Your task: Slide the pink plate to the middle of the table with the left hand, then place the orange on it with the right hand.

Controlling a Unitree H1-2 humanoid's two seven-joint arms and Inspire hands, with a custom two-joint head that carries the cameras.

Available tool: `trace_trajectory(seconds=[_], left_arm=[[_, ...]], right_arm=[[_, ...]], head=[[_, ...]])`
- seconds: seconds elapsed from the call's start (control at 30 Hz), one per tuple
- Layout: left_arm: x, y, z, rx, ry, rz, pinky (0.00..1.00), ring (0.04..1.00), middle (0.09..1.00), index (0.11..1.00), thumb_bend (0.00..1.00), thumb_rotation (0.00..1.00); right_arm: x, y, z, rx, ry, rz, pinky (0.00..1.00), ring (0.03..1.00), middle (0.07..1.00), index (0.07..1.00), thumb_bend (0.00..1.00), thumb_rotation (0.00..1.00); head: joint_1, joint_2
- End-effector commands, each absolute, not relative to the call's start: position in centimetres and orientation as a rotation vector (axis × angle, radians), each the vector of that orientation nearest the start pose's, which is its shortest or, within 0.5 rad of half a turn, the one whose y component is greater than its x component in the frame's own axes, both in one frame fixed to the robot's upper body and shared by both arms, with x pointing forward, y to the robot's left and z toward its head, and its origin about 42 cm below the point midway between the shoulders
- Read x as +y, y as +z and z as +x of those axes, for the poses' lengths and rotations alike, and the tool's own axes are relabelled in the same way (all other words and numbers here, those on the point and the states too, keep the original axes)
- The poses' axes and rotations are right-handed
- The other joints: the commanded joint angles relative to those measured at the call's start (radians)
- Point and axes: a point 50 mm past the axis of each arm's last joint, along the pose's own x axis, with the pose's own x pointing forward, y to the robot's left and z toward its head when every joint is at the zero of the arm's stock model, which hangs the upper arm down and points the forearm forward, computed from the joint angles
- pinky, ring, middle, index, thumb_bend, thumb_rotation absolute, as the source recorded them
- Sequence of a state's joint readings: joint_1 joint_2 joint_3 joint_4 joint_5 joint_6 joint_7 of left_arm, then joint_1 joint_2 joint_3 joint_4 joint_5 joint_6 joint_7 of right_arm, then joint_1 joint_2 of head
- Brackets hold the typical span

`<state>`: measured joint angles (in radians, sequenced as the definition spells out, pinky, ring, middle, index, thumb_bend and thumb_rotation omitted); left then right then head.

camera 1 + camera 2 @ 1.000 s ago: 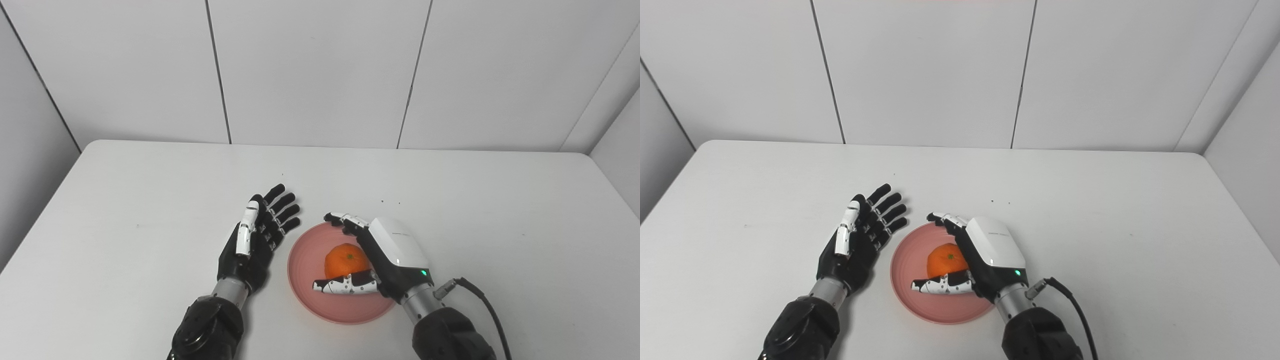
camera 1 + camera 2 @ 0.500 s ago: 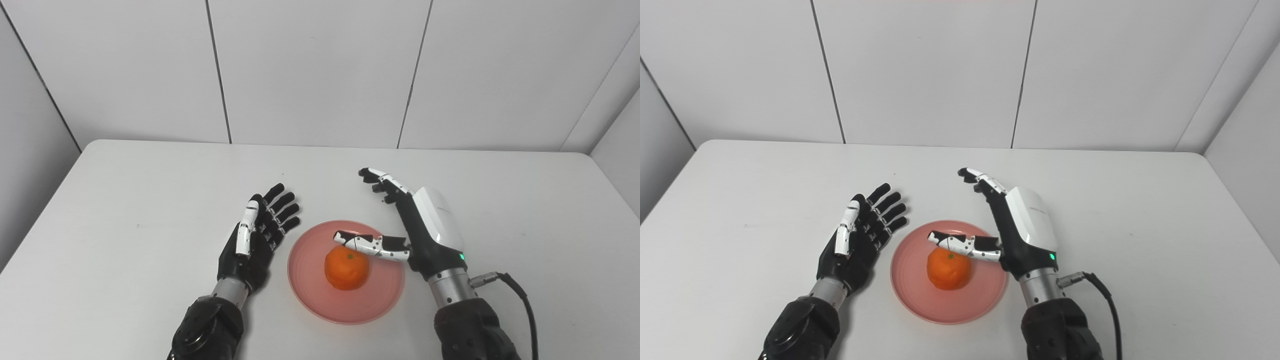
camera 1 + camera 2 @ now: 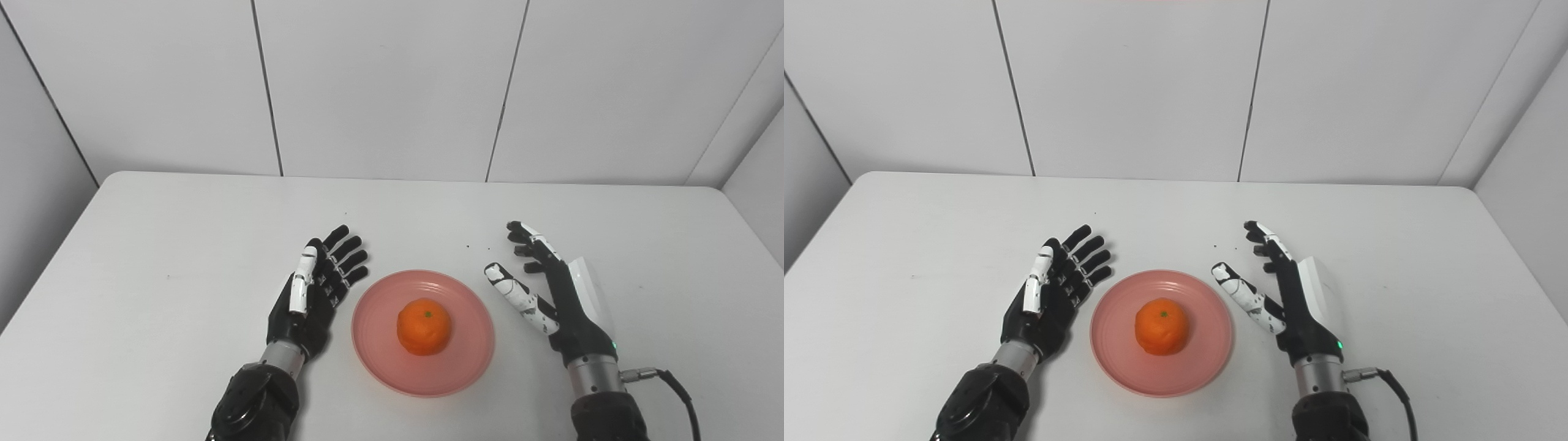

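The pink plate point(image 3: 381, 306) lies near the middle of the white table, toward the front. An orange point(image 3: 424, 326) with its green stem spot up rests in the plate's centre, untouched. My left hand point(image 3: 312, 292) rests open just left of the plate, fingers spread and pointing away from me, apart from the rim. On the other side, my right hand point(image 3: 554, 294) stands open on its edge, thumb toward the plate, with a small gap to the rim. Neither hand holds anything.
The white table point(image 3: 153, 245) ends at white wall panels behind. A few tiny dark specks point(image 3: 478, 248) lie beyond the plate. A black cable point(image 3: 677, 386) trails from the right wrist at the lower right.
My right hand let go of the orange, opened, and drew back to the right off the plate. The orange stays on the plate. The left hand has not moved.
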<state>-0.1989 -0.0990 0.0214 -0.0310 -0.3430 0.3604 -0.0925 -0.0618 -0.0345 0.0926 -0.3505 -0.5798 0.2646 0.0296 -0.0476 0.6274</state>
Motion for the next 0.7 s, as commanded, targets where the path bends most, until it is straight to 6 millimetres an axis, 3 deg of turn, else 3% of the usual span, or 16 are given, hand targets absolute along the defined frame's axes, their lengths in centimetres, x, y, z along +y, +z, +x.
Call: trace_trajectory(seconds=[0.0,0.1,0.2,0.67], left_arm=[[15.4,12.9,33.4,0.178,-0.233,-0.418,0.85,0.853,0.861,0.848,0.36,1.0],[15.4,12.9,33.2,0.178,-0.235,-0.419,0.85,0.854,0.862,0.85,0.36,1.0],[15.4,13.0,33.0,0.178,-0.232,-0.416,0.86,0.855,0.863,0.851,0.36,1.0],[15.5,12.9,32.5,0.181,-0.229,-0.417,0.86,0.858,0.865,0.854,0.36,1.0]], right_arm=[[-19.5,19.8,28.9,-0.209,-0.072,-0.525,0.73,0.789,0.813,0.821,0.77,1.0],[-19.4,18.3,28.4,-0.157,-0.051,-0.405,0.76,0.814,0.837,0.839,0.74,1.0],[-19.2,17.4,28.3,-0.114,-0.04,-0.307,0.78,0.836,0.863,0.864,0.62,1.0],[-18.1,15.8,28.0,-0.029,-0.037,-0.15,0.81,0.845,0.863,0.858,0.32,1.0]], head=[[0.002,-0.004],[0.002,-0.007],[0.003,-0.009],[0.011,-0.026]])
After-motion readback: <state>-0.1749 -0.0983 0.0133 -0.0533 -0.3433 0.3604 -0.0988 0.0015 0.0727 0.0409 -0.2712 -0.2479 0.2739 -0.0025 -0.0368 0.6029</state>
